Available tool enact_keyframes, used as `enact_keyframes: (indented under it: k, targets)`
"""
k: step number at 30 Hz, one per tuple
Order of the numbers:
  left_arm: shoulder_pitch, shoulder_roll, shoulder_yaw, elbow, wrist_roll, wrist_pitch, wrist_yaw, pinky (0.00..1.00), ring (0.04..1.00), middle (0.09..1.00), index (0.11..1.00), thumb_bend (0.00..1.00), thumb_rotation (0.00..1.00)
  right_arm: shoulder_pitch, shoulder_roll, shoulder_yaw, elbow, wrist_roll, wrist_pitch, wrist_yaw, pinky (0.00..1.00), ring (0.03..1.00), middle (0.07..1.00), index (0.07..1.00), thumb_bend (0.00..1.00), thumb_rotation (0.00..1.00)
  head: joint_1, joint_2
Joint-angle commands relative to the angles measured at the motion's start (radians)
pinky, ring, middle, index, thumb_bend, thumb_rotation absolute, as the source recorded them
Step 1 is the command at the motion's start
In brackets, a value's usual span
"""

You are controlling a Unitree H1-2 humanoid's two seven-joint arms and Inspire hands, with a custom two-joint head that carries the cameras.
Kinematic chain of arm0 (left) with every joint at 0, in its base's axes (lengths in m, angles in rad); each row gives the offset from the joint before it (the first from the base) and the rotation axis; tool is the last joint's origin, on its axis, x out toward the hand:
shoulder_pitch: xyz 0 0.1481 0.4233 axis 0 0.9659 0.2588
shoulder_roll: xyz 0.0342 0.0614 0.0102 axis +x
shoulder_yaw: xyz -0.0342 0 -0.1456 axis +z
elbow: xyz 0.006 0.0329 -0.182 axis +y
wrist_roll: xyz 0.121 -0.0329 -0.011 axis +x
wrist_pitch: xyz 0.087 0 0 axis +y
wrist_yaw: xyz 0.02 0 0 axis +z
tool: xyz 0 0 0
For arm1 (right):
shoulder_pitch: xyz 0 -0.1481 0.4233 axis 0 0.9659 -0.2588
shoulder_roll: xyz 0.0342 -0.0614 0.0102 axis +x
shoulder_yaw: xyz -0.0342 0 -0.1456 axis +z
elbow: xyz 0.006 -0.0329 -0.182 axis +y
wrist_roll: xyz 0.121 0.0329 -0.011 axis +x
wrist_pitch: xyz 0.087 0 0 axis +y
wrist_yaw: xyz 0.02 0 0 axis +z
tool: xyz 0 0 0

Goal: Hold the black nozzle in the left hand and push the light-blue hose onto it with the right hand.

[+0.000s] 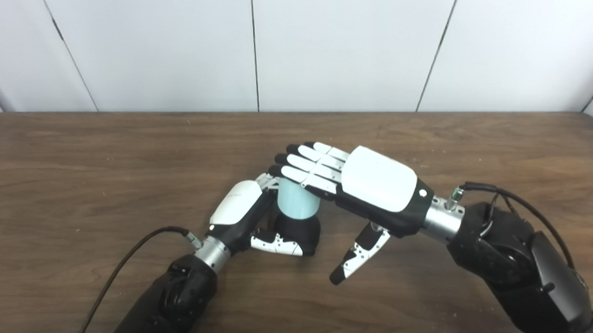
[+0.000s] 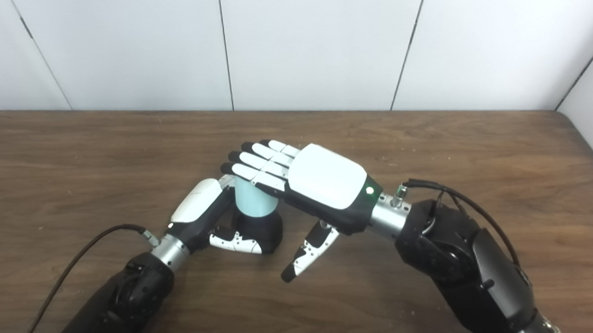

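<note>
The black nozzle (image 1: 300, 232) stands on the brown table near its middle, and my left hand (image 1: 240, 214) is partly closed around it, thumb across its front. The light-blue hose (image 1: 297, 203), a short upright tube, sits on top of the nozzle. My right hand (image 1: 361, 182) lies flat, palm down, over the hose. Its straight fingers (image 1: 306, 167) cover the hose's top end, and its thumb (image 1: 360, 253) hangs down clear of everything. It grips nothing. Whether the fingers press on the hose's rim is hidden from view.
The wooden table (image 1: 98, 166) runs back to a white panelled wall. A black cable (image 1: 129, 259) trails from my left wrist toward the front edge. Another cable (image 1: 518, 201) loops over my right forearm.
</note>
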Motion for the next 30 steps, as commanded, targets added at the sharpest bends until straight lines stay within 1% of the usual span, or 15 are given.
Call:
enact_keyframes:
  k: [1, 14, 30]
  targets:
    - [0.183, 0.026, -0.059, 0.109, 0.024, 0.021, -0.041, 1.0, 1.0, 0.909, 0.406, 0.74, 0.52, 0.024, -0.018, 0.048, 0.004, -0.045, 0.008, 0.085, 0.97, 0.985, 1.0, 0.992, 0.81, 0.46, 0.0, 0.001]
    - [0.187, 0.027, -0.058, 0.099, 0.02, 0.026, -0.044, 1.0, 1.0, 0.909, 0.414, 0.74, 0.52, 0.031, -0.012, 0.056, -0.001, -0.062, 0.02, 0.09, 0.99, 0.987, 1.0, 0.996, 0.8, 0.47, 0.002, 0.003]
    - [0.191, 0.032, -0.057, 0.089, 0.015, 0.028, -0.046, 1.0, 1.0, 0.909, 0.408, 0.74, 0.52, 0.039, -0.003, 0.063, 0.011, -0.074, 0.008, 0.06, 0.98, 0.987, 1.0, 0.992, 0.81, 0.47, 0.003, 0.005]
